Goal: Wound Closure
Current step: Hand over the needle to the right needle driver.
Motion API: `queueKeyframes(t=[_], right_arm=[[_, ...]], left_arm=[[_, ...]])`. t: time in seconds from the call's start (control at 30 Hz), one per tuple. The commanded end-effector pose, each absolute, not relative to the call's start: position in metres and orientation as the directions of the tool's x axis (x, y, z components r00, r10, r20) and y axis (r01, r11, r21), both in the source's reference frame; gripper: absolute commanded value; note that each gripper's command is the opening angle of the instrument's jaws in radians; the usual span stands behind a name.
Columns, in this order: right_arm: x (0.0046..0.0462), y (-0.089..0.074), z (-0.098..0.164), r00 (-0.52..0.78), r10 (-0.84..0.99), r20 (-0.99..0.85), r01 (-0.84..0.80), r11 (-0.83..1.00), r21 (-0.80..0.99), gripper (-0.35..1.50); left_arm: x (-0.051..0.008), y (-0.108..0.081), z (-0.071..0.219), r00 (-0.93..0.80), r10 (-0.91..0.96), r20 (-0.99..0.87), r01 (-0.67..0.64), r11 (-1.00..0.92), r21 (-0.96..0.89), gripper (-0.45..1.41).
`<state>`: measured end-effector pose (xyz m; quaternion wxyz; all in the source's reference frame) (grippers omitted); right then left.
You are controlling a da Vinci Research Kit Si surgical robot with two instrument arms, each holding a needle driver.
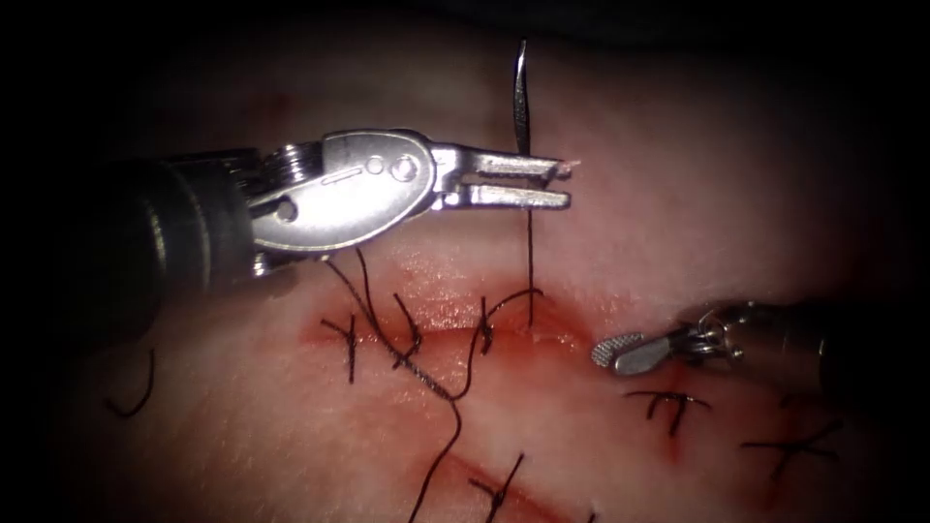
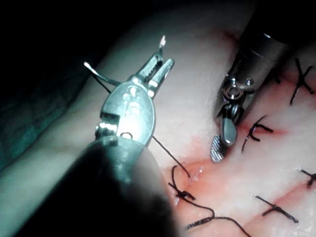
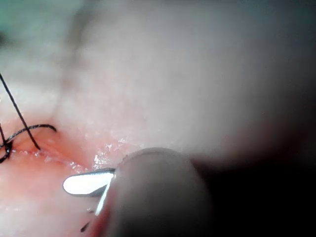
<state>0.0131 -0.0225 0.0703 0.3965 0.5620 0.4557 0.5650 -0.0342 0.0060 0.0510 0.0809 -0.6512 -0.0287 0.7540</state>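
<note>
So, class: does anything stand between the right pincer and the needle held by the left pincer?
Nothing visible does. The right pincer, holding nothing, sits right of the cut; the needle, out of the tissue, stands in the left pincer above bare tissue.

No readable text, label, brand name, number or sign appears in any of the three views. The metal surfaces of the instruments carry no legible markings, and nothing is written on the tissue [image 1: 678, 194].
</note>
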Motion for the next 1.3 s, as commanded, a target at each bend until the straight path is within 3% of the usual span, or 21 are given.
queueKeyframes(t=[0.03,0.2,0.43,1.3], right_arm=[[0.0134,-0.021,0.070,-0.075,0.960,0.269,0.058,-0.265,0.963,1.35],[0.0128,-0.018,0.067,-0.146,0.956,0.256,0.051,-0.251,0.967,1.43],[0.0143,-0.016,0.063,-0.192,0.960,0.205,0.081,-0.193,0.978,1.35],[0.0202,-0.014,0.061,-0.224,0.966,0.132,0.018,-0.132,0.991,1.41]], left_arm=[[-0.0349,0.006,0.052,-0.137,0.149,-0.979,-0.081,-0.987,-0.139,-0.45],[-0.0354,0.002,0.054,-0.143,0.103,-0.984,-0.074,-0.993,-0.093,-0.45],[-0.0366,-0.002,0.057,-0.124,0.041,-0.991,-0.050,-0.998,-0.035,-0.45],[-0.0391,-0.007,0.060,-0.099,-0.028,-0.995,-0.022,-0.999,0.030,-0.45]])
